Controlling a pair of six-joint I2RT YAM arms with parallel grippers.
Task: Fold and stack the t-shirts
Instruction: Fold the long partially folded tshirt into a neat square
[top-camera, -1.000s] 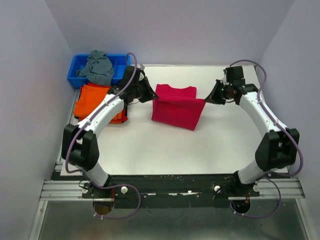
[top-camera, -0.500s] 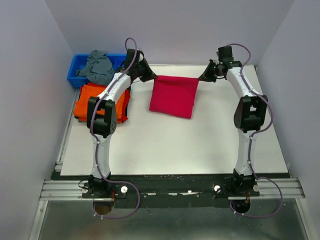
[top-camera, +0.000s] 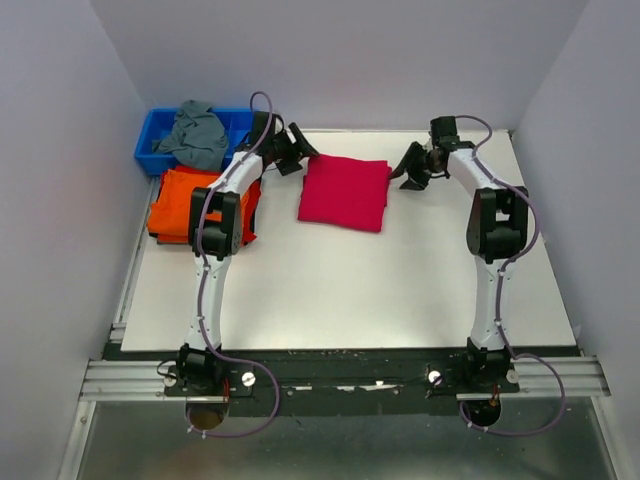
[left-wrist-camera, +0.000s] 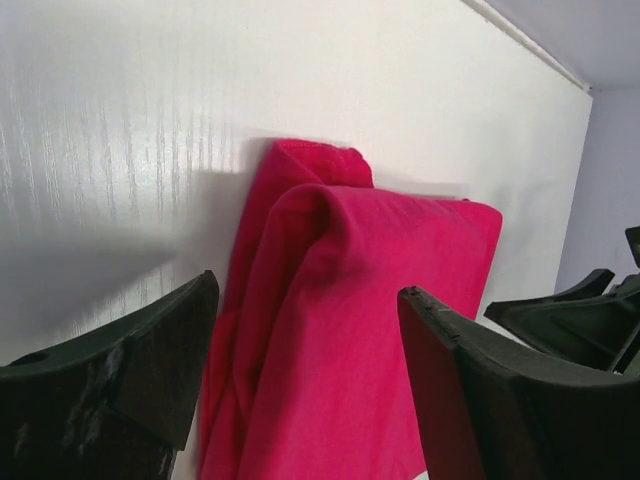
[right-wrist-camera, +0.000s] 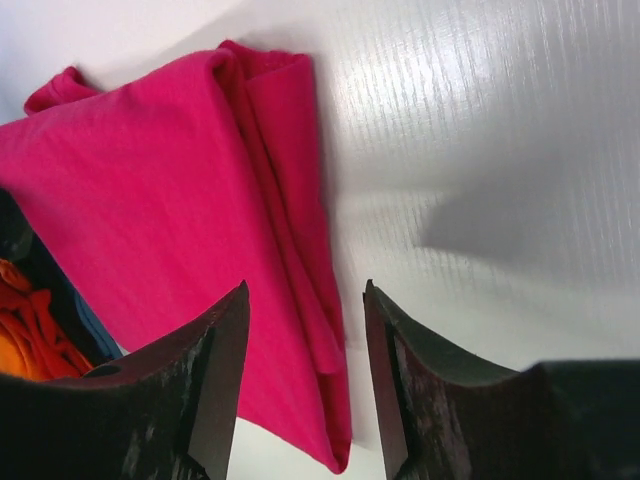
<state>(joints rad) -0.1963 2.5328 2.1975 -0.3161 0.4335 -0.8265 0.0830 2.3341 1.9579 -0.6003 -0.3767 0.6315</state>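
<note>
The crimson-pink t-shirt (top-camera: 343, 192) lies folded into a flat rectangle on the white table, towards the back. My left gripper (top-camera: 300, 160) is at its far left corner, open, holding nothing. In the left wrist view the shirt (left-wrist-camera: 360, 330) lies on the table below the spread jaws of the left gripper (left-wrist-camera: 308, 290). My right gripper (top-camera: 408, 170) stands open just off the shirt's far right corner. In the right wrist view that gripper (right-wrist-camera: 306, 287) has the shirt's folded edge (right-wrist-camera: 290, 230) under its jaws, not pinched. Folded orange t-shirts (top-camera: 185, 205) are stacked at the left.
A blue bin (top-camera: 152, 140) stands at the back left corner with a grey cloth (top-camera: 197, 133) hanging in it. The orange stack (right-wrist-camera: 30, 320) shows past the crimson shirt in the right wrist view. Walls close in the table on three sides.
Both grippers carried the shirt's edge to the back, laid it down into a flat fold and opened. The shirt now lies free on the table.
</note>
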